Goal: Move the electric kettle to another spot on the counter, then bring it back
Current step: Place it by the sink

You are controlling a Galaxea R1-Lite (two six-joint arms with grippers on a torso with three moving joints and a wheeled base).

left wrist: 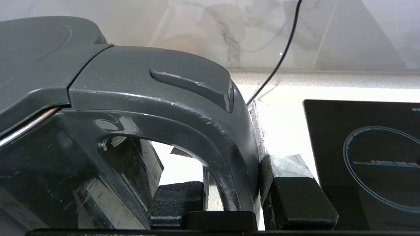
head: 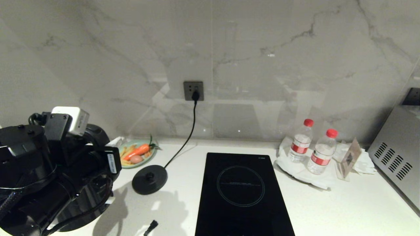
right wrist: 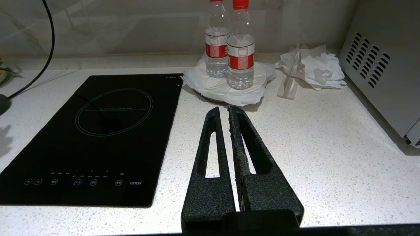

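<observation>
Left gripper (left wrist: 229, 196): clamped on the loop handle of the electric kettle (left wrist: 157, 98), at the counter's (head: 344, 209) left end, off its base disc (head: 149, 179).
Handling: rigid, glossy, likely slippery and weighty if filled; the handle's upright part looks the safest hold.
Right gripper (right wrist: 226, 111): closed, empty, over the counter beside the hob (right wrist: 98, 137).

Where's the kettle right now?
The electric kettle is off its base disc, its handle clamped in the left gripper at the head view's lower left, left of the induction hob.
</observation>
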